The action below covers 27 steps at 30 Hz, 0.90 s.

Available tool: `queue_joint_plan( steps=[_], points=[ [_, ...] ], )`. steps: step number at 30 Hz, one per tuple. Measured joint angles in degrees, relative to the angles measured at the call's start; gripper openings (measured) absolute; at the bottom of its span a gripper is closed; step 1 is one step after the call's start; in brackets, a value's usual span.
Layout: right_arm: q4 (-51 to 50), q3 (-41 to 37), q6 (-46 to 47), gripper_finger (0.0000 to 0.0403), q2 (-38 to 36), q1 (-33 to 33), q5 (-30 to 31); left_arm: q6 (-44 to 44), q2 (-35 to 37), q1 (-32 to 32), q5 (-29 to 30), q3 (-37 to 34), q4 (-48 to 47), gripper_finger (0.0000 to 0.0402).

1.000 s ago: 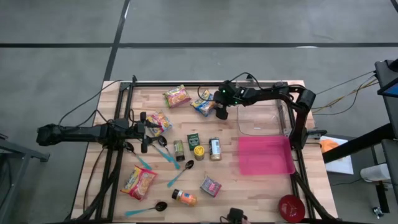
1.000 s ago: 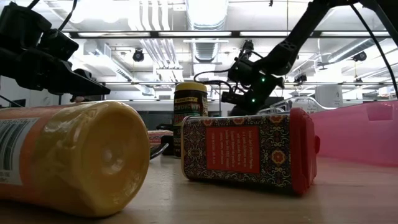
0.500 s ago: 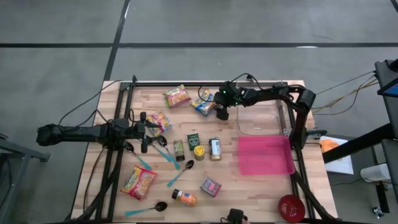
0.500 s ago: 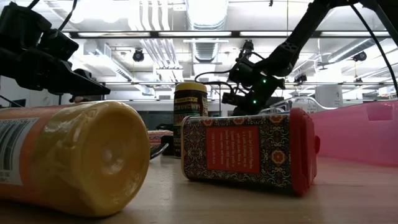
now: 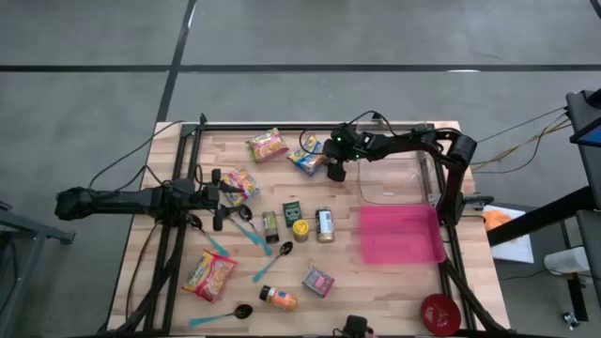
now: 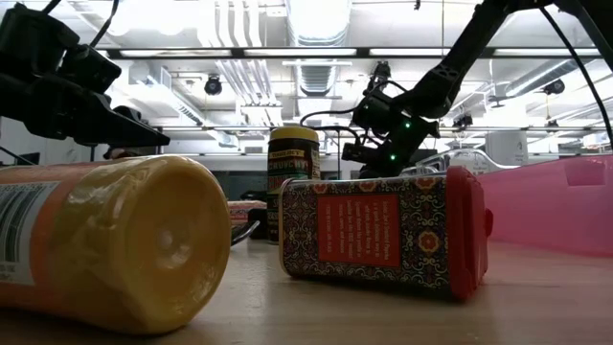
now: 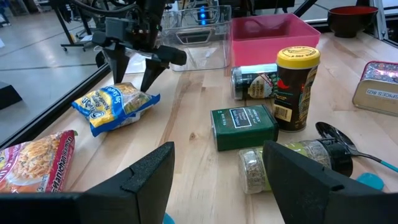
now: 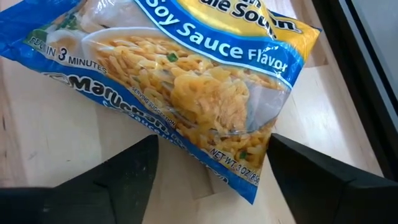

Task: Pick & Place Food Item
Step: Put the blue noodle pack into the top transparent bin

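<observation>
Lying flat on the worktop (image 5: pixel 385 272), the blue noodle packet (image 5: pixel 307 158) runs its long axis diagonally, its corner between the spread, empty fingers of the right end effector (image 5: pixel 335 172) just above it; the left end effector (image 5: pixel 218 198) waits open, well apart.

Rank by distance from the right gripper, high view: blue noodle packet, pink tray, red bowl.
From the right gripper:
1. Blue noodle packet, right beside it at the table's far side.
2. Pink tray, toward the near right.
3. Red bowl, near right corner.

High view looks down at a slant; low view sits level at six o'clock; wrist views share the blue noodle packet (image 8: pixel 186 93).
</observation>
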State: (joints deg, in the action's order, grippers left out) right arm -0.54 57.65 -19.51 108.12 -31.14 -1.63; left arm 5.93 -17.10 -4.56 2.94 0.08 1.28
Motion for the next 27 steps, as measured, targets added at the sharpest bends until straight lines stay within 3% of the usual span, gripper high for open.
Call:
queue_joint_plan(
  steps=[13, 21, 27],
  points=[
    [0.02, 0.00, 0.18, 0.0132, 0.00, 0.15, 0.06, -0.11, 0.00, 0.00, 0.00, 0.00, -0.01, 0.0244],
    [0.02, 0.00, 3.75, 0.0022, -0.04, 0.15, 0.17, -0.09, 0.00, -0.01, 0.00, 0.00, 0.00, 0.0244],
    [0.04, 0.00, 4.52, 0.0017, -0.04, 0.18, 0.25, -0.07, 0.00, 0.00, 0.00, 0.00, 0.00, 0.0244]
  ],
)
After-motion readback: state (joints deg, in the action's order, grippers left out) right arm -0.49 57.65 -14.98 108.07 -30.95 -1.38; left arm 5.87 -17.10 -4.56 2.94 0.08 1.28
